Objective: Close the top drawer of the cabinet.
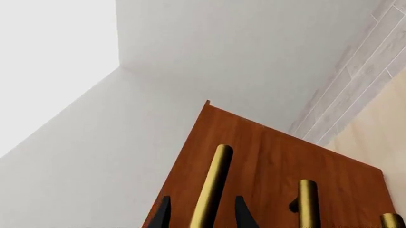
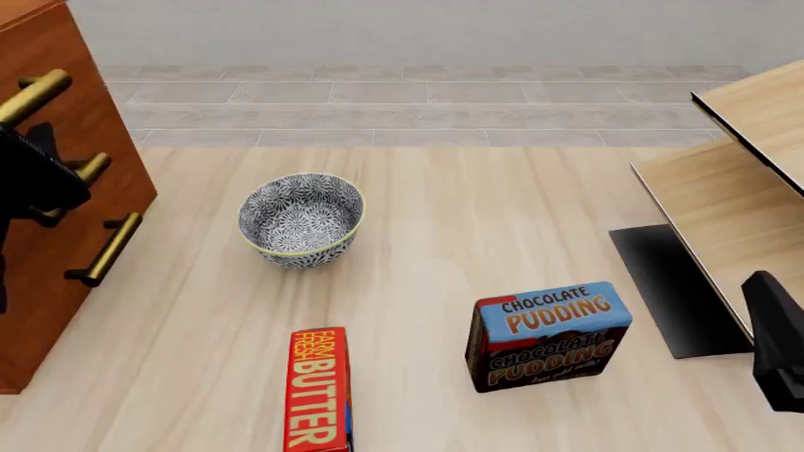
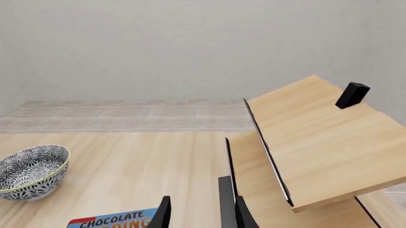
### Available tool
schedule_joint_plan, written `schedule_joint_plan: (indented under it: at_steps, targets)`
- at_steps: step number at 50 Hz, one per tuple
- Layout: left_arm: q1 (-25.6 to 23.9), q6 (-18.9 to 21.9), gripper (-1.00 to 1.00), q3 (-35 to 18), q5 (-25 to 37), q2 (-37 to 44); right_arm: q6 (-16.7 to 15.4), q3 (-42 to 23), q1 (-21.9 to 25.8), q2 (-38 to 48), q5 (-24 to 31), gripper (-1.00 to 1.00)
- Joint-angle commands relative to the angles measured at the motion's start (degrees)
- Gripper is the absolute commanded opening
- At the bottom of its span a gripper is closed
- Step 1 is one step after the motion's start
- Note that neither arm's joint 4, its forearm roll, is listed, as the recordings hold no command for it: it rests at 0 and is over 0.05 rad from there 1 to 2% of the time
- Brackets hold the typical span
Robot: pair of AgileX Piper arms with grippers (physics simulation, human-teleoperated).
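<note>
The reddish-brown cabinet (image 2: 56, 217) stands at the left edge of the front view, its stacked fronts facing the table. The top drawer (image 1: 254, 142) carries a brass bar handle (image 1: 212, 183), also seen in the front view (image 2: 32, 97). In the left wrist view its front looks level with the front below. My left gripper (image 1: 203, 216) is open, with one black finger on each side of that handle, close to the drawer front. In the front view it is a dark shape (image 2: 44, 174) against the cabinet. My right gripper (image 3: 203, 216) is open and empty at the right, far from the cabinet.
A patterned bowl (image 2: 301, 219) sits mid-table. A red butter box (image 2: 318, 391) and a chocolate pudding box (image 2: 549, 334) lie nearer the front. Pale wood shelf furniture (image 2: 729, 188) with a small black block (image 3: 352, 95) stands at the right. Lower brass handles (image 2: 107, 250) protrude from the cabinet.
</note>
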Motion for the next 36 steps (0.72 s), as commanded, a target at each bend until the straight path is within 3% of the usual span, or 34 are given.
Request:
schedule_joint_plan:
  at_steps: [1,24,36]
  targets:
    - [2.0,-0.5,1.00,0.2,0.0,0.6,-0.2,-0.1,0.1,0.0,0.1,1.00]
    - [2.5,-1.2,1.00,0.2,0.0,1.0,-1.2,-0.4,0.0,0.0,0.3,1.00]
    - [2.6,-2.2,1.00,-0.3,0.0,0.9,-2.0,-4.3,-1.4,0.1,2.4,1.00]
